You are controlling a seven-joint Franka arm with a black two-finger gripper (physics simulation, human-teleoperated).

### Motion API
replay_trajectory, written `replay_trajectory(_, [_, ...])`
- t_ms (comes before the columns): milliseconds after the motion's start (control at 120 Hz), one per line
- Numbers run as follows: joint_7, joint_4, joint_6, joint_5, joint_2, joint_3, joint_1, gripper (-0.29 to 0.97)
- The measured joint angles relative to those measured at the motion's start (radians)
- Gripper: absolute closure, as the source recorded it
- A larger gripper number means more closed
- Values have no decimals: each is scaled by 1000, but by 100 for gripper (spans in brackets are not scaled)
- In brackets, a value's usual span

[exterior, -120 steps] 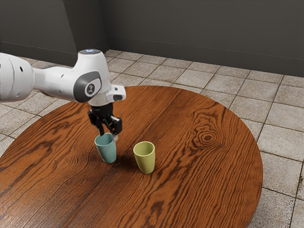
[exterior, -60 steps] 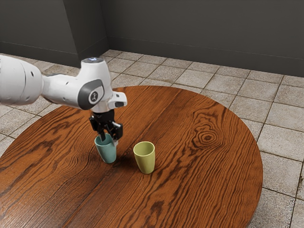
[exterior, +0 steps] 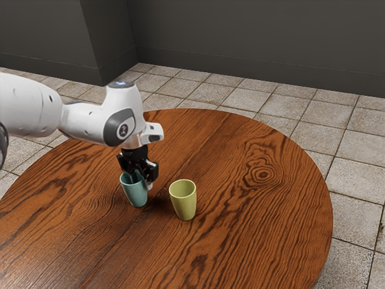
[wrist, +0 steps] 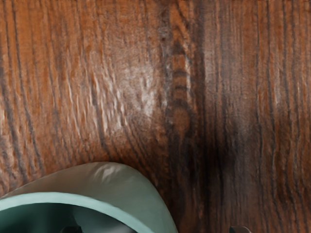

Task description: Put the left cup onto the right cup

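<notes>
Arm: the white arm [exterior: 72, 114] comes in from the exterior view's left and bends down over the table [exterior: 258, 198].

Pincer: the black pincer [exterior: 142, 179] points down at the rim of the teal cup [exterior: 135, 194], on the side of that cup facing the yellow-green cup [exterior: 182, 200].

Pincer state: spread open and holding nothing. One finger is just inside the teal cup's mouth and the other just outside it, with the cup's wall between them.

Teal cup: stands mouth up on the table, in the half toward the exterior view's left, well in from the round edge. In the wrist view its rim and outer wall [wrist: 112, 194] lie just under the hand, with bare wood grain [wrist: 204, 97] beyond.

Yellow-green cup: stands mouth up near the teal cup, on the side toward the exterior view's right, with a gap of bare wood between them. It is closer to the table's middle.

Table: round, dark reddish wood with strong grain.

Floor: grey stone tiles [exterior: 301, 102] around the table.
</notes>
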Motion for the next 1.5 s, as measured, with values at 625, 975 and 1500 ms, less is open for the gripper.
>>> replay_trajectory(625, [-3,-13,6,-4,-7,0,0,77])
replay_trajectory(975, [-12,-25,-36,1,-96,-1,0,78])
replay_trajectory(1500, [-15,-10,-173,18,-230,-22,-64,78])
